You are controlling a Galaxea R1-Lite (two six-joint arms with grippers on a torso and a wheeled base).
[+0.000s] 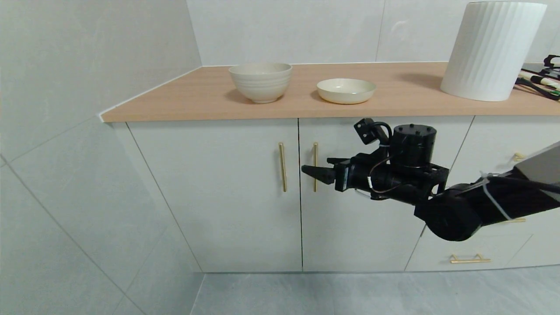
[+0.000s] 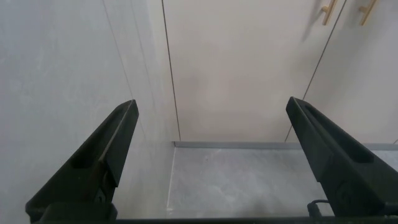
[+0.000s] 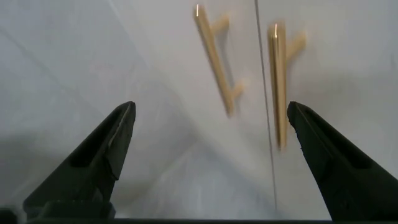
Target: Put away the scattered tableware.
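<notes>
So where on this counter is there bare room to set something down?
Bare wooden countertop lies left of the ribbed beige bowl, and between the shallow cream dish and the tall white ribbed container. The right end, with dark utensils, is crowded.

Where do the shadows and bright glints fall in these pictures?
Head view: the deep bowl, shallow dish and white ribbed container each throw a soft shadow toward the robot's left on the countertop. Right wrist view: a small glint marks one end of each of the gold handles. Left wrist view: flat, even light on the cabinet door.
</notes>
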